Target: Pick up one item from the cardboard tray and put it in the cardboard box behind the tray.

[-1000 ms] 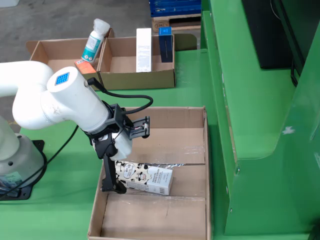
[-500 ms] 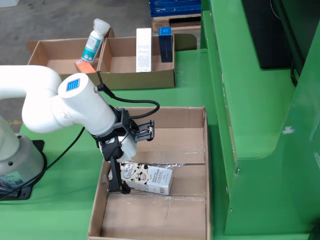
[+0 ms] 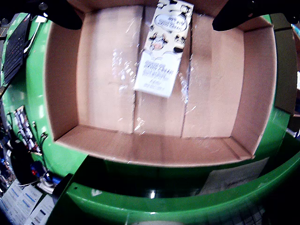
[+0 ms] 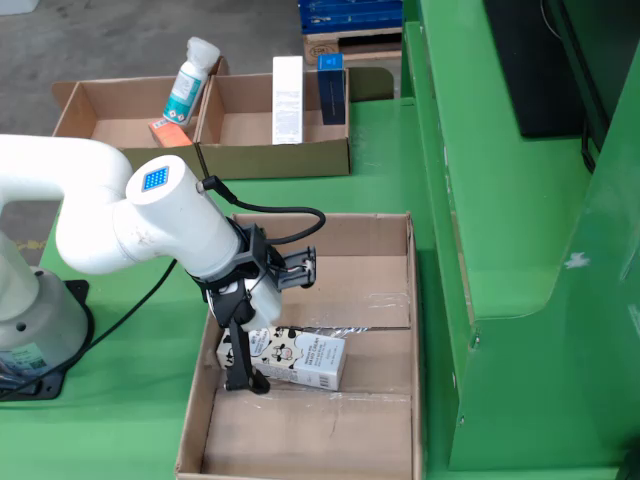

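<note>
A white hand cream carton with a cow pattern [image 4: 297,359] lies on its side on the floor of the large open cardboard box [image 4: 395,300]. My gripper [image 4: 248,352] hangs inside the box at the carton's left end. In the wrist view the carton [image 3: 163,49] shows below and between my two black fingers [image 3: 63,14], which stand far apart and do not touch it. My gripper [image 3: 147,16] is open. The box floor [image 3: 103,84] is otherwise bare, with clear tape along its seams.
Two cardboard trays stand beyond the box: the left one [image 4: 95,110] holds a spray bottle [image 4: 186,82] and an orange item [image 4: 170,131], the right one [image 4: 300,155] a white box [image 4: 288,98] and a blue box [image 4: 332,88]. A green machine frame [image 4: 520,260] borders the right.
</note>
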{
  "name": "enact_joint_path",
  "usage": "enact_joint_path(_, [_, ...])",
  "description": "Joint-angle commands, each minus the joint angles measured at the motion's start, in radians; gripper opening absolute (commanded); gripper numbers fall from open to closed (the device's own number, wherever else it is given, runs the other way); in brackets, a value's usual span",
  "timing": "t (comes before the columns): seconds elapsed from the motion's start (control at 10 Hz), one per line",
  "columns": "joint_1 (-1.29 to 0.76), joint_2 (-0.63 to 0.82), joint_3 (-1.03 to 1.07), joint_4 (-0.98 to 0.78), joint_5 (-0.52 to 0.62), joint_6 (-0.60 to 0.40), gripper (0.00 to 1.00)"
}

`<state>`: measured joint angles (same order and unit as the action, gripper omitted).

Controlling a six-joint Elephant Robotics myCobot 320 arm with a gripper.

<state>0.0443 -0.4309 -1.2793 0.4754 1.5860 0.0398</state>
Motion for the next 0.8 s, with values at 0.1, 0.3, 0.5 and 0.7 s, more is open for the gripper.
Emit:
enact_joint_path(0.1, [0.009, -0.026, 0.02, 0.074, -0.033, -0.002, 1.0])
enact_joint_path(0.3, [0.009, -0.056, 0.044, 0.073, -0.036, -0.009, 1.0])
enact_joint_path(0.5, [0.004, -0.095, 0.055, 0.089, -0.03, -0.017, 1.0])
enact_joint_path(0.7, [0.0, -0.123, 0.051, 0.106, -0.024, -0.023, 1.0])
